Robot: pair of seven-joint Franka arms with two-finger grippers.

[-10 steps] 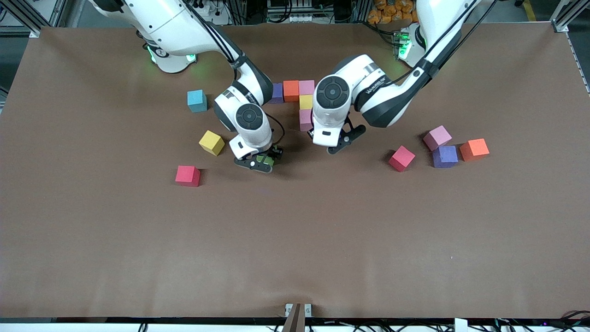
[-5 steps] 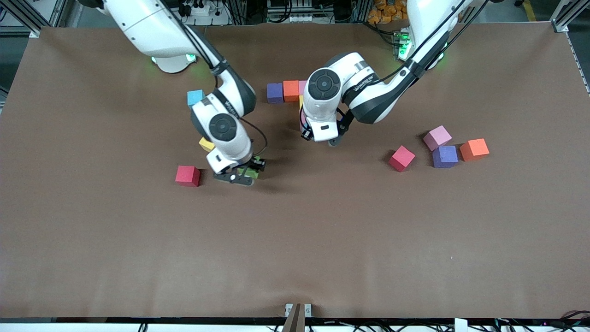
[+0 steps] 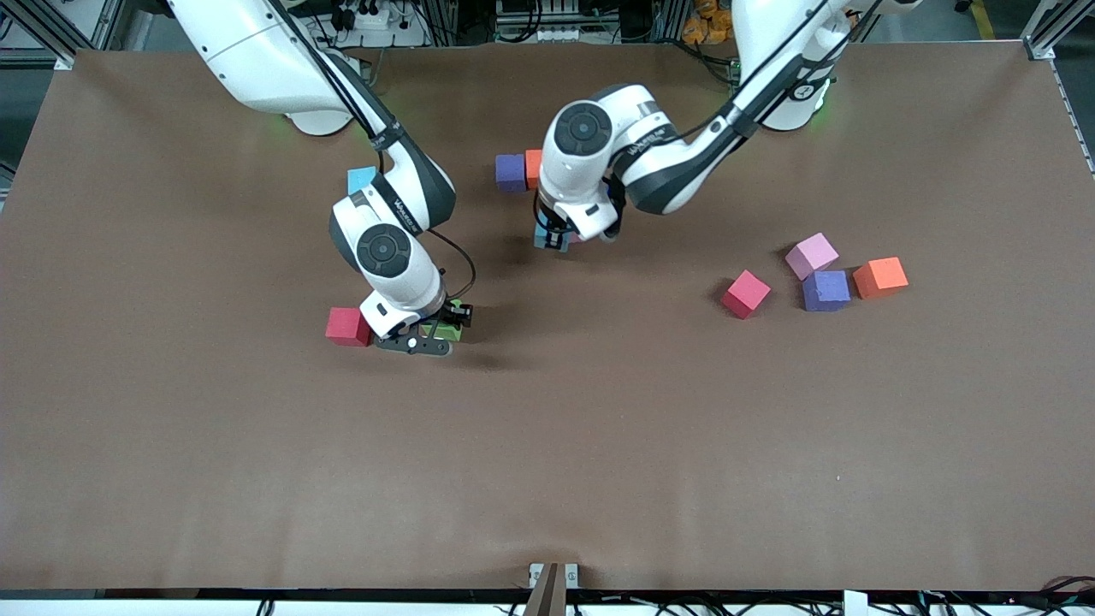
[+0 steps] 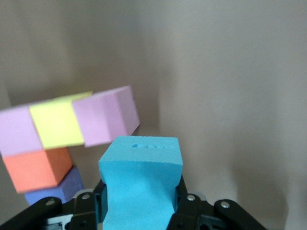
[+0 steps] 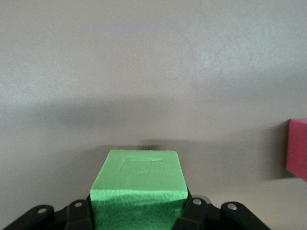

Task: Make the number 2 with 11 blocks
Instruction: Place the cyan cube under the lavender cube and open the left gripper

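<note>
My right gripper (image 3: 425, 329) is shut on a green block (image 5: 136, 191), low over the table beside a red block (image 3: 346, 327). My left gripper (image 3: 552, 239) is shut on a blue block (image 4: 141, 177) and hangs over the started number 2. In the front view only that figure's purple block (image 3: 511, 171) and orange block (image 3: 532, 168) show; the arm covers the others. The left wrist view shows a pink block (image 4: 108, 115), a yellow block (image 4: 57, 122) and another pink block (image 4: 17, 129) in a line, joined by the orange block (image 4: 36, 167).
A second blue block (image 3: 364, 180) peeks out from under the right arm. Toward the left arm's end lie a loose red block (image 3: 746, 293), pink block (image 3: 812, 255), purple block (image 3: 825, 290) and orange block (image 3: 880, 277).
The right gripper has carried the green block toward the right arm's end, up to the red block. The left gripper has swung over the placed blocks and covers more of them.
</note>
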